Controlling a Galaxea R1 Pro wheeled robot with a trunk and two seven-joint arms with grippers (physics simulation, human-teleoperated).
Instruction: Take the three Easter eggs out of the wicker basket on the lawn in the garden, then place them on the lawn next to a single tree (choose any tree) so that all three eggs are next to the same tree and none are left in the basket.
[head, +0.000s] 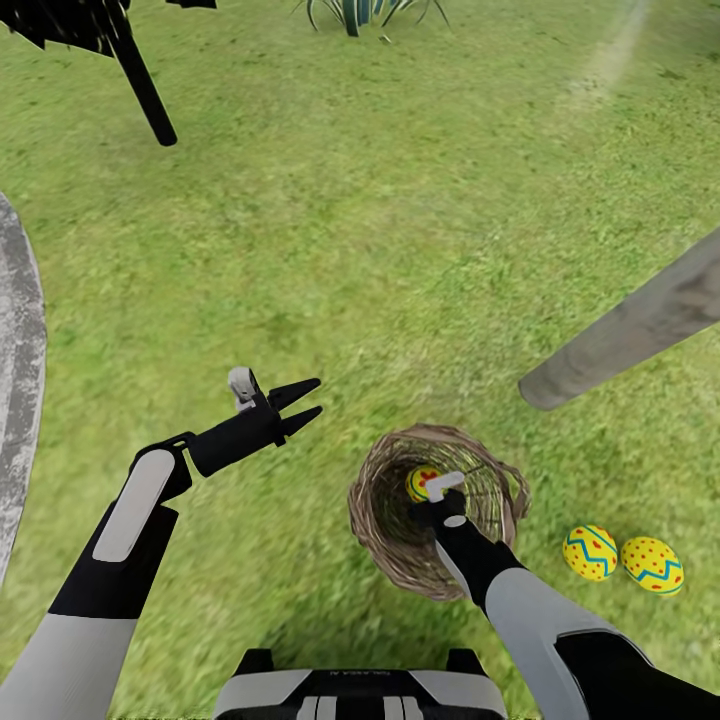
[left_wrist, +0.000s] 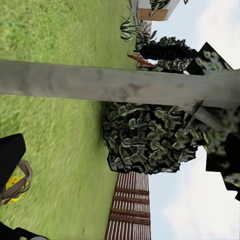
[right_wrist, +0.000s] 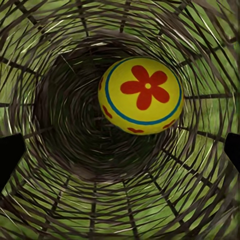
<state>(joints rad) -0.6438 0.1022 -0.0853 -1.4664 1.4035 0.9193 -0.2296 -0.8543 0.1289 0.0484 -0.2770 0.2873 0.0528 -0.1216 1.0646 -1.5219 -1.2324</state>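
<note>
Mottled green lawn (head: 400, 250) carried two Easter eggs (head: 590, 552) at four o'clock beside the pale tree trunk (head: 640, 330), while the right gripper (head: 440, 497), jaws spread, hung inside the wicker basket (head: 375, 500) over an egg (right_wrist: 141, 95) already lying there; the left gripper (head: 305, 405) idled open.

- One yellow egg (right_wrist: 140, 95) with a red flower mark lies deep inside the wicker basket (head: 385, 505).
- Two Easter eggs (head: 590, 552) (head: 652, 565), yellow with blue zigzags and red dots, lie touching on the lawn (head: 400, 250) near the pale trunk (head: 630, 330).
</note>
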